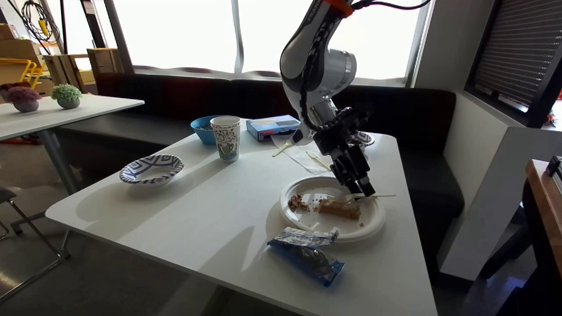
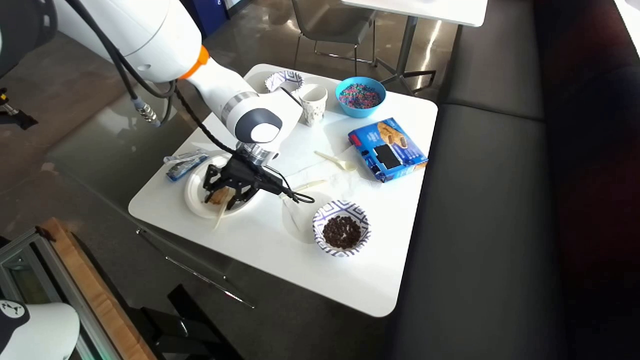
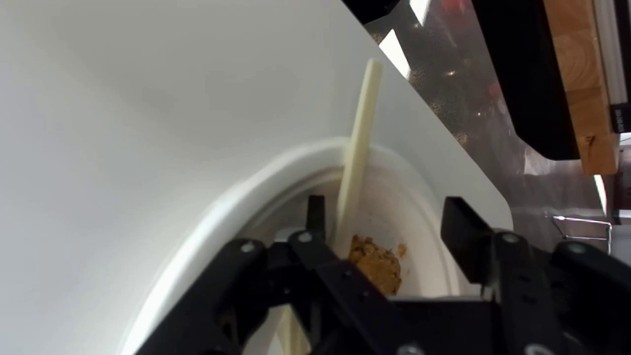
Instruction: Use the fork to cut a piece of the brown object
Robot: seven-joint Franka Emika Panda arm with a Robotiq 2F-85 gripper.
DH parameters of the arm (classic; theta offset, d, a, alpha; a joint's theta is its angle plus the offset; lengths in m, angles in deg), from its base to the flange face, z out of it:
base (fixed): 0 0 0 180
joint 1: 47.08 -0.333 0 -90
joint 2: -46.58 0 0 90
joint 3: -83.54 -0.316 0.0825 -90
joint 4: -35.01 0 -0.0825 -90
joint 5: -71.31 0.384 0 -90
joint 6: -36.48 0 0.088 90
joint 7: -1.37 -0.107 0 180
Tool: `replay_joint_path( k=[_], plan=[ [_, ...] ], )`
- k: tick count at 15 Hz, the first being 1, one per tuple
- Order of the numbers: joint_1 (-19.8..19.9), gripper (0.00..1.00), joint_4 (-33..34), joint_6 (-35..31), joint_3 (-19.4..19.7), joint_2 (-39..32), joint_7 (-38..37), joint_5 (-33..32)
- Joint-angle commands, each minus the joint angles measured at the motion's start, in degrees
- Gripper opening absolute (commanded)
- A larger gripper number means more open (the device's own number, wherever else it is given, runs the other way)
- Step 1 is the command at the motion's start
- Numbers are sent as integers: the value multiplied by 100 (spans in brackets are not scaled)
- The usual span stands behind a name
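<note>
Foremost, at the bottom of the wrist view, the gripper [image 3: 388,222] stands spread, pinching nothing. Through its gap shows the brown object [image 3: 378,268] on the plate [image 3: 296,165]. Beside this, nearer the lower-centre finger [image 3: 316,217], the fork [image 3: 357,153] runs lengthwise up the frame, its handle crossing the plate's rim; closing should meet it nearly crosswise.

White arm [image 2: 221,82], orange band [image 2: 196,62], black cables [image 2: 112,49]; black fingers [image 3: 517,288], silvery screws [image 3: 304,237].
</note>
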Motion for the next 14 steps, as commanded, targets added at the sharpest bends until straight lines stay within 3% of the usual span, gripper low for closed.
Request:
replay_joint_path(
  k=[1, 2, 3, 14],
  plan=[
    [86, 52, 131, 78, -57, -133, 116, 36],
    [88, 46, 140, 81, -56, -144, 118, 36],
    [90, 50, 146, 80, -56, -152, 123, 37],
    [123, 42, 288, 97, -112, -276, 255, 103]
  ],
)
